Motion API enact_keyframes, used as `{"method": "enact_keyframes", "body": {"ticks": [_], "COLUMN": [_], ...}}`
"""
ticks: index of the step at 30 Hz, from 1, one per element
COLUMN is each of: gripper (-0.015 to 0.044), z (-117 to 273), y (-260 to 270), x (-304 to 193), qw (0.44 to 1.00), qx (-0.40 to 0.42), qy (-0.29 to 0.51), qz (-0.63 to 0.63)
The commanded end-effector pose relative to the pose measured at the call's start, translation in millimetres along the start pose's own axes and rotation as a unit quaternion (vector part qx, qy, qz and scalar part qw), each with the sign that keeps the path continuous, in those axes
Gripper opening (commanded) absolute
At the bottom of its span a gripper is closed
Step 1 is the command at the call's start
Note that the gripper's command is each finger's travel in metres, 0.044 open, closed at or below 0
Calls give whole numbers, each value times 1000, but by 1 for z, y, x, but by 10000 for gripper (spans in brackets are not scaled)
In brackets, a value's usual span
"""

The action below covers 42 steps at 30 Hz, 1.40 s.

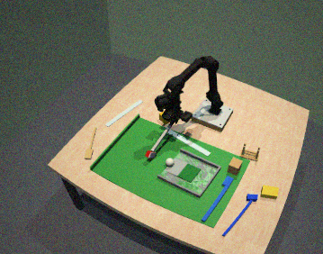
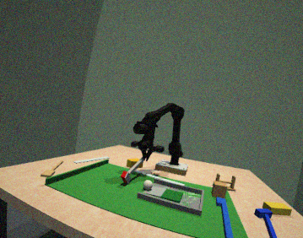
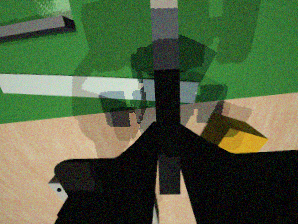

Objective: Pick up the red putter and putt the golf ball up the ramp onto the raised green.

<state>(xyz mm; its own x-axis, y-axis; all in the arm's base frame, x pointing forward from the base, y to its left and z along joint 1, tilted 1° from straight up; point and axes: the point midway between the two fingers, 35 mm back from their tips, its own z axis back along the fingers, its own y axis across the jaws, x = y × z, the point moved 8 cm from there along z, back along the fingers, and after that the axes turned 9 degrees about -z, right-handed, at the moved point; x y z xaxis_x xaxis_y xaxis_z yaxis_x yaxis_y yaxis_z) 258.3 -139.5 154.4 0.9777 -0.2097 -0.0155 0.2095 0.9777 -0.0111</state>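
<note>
Your pincer [image 1: 173,121] [image 2: 147,157] [image 3: 164,125] is clamping nearly closed on the handle of the red putter [image 1: 150,154] [image 2: 125,177], whose head is tilting down over the green mat [image 1: 120,155] [image 2: 85,196] [image 3: 112,30]. The ball [image 1: 169,162] [image 2: 148,185] is sitting at the ramp's [image 1: 174,168] [image 2: 154,192] lower end, short of the raised green [image 1: 189,172] [image 2: 172,194].

- The gripper [image 3: 164,125] reaches up from the bottom edge, its dark fingers closed on the putter's shaft.
- The putter's shaft [image 3: 165,52] runs from the top centre down between the fingers, pale at the top, then grey, then black.
- A white strip [image 3: 65,85] crosses from the left edge towards the centre, over a green mat [image 3: 270,55].
- A grey rail [image 3: 35,29] lies at upper left.
- A yellow block [image 3: 244,142] sits at lower right, on the wooden tabletop [image 3: 35,145].
</note>
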Motion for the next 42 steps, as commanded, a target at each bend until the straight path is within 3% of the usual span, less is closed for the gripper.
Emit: {"method": "enact_keyframes", "body": {"ticks": [1,11,42], "gripper": [0,0,0], "z": [11,58,51], "y": [1,2,2], "x": [-1,-2,-2], "qw": [1000,1000,1000], "qx": [-1,-1,0], "qy": [-5,-5,0], "qz": [-5,-5,-4]}}
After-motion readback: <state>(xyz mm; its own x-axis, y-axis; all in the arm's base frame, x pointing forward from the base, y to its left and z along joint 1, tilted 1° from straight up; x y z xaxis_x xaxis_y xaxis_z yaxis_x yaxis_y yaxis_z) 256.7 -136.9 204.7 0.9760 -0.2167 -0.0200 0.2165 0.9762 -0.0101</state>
